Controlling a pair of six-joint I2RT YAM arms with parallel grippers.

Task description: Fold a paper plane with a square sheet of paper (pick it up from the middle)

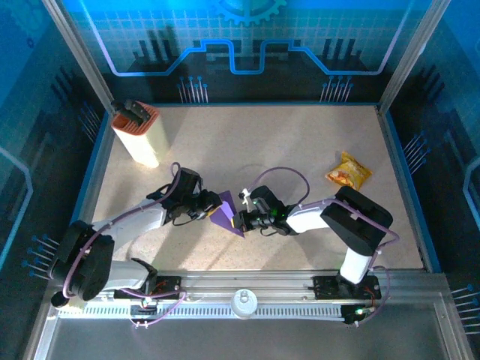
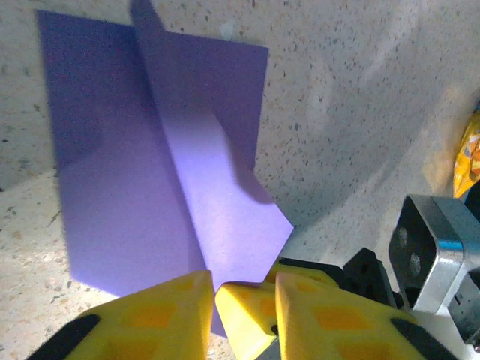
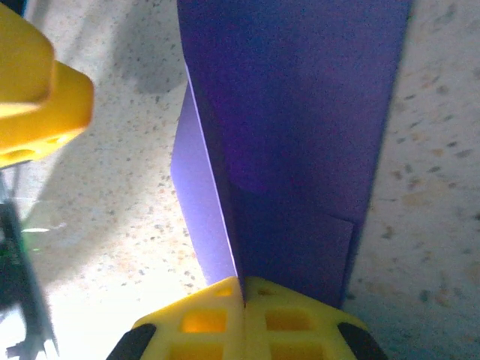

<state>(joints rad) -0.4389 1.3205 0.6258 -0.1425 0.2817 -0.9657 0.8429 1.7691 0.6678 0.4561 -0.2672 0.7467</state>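
The square sheet of paper (image 1: 227, 212) is purple and sits close to the near edge of the table (image 1: 262, 142), about midway between its left and right edges. It has one long centre crease. In the left wrist view the sheet (image 2: 150, 187) spreads out on the speckled surface to either side of that crease, with the fold standing up as a ridge (one half bright, the other in shadow).

The right gripper (image 3: 244, 289) has its yellow fingers pressed together on that raised fold at the sheet's end nearest it, with no gap between them; the paper (image 3: 300, 112) runs straight away from the pinch. From above, this gripper (image 1: 244, 219) meets the sheet from the right.

The left gripper (image 1: 206, 206) is at the sheet's opposite side. In its own camera the gripper (image 2: 215, 289) shows a clear gap between the yellow fingers, with the paper's near corner running down to it; I cannot tell whether it grips the paper.

A tall cream-and-orange box (image 1: 139, 139) stands near the far left corner. A yellow-orange snack packet (image 1: 349, 171) lies toward the right edge, well apart from the sheet.
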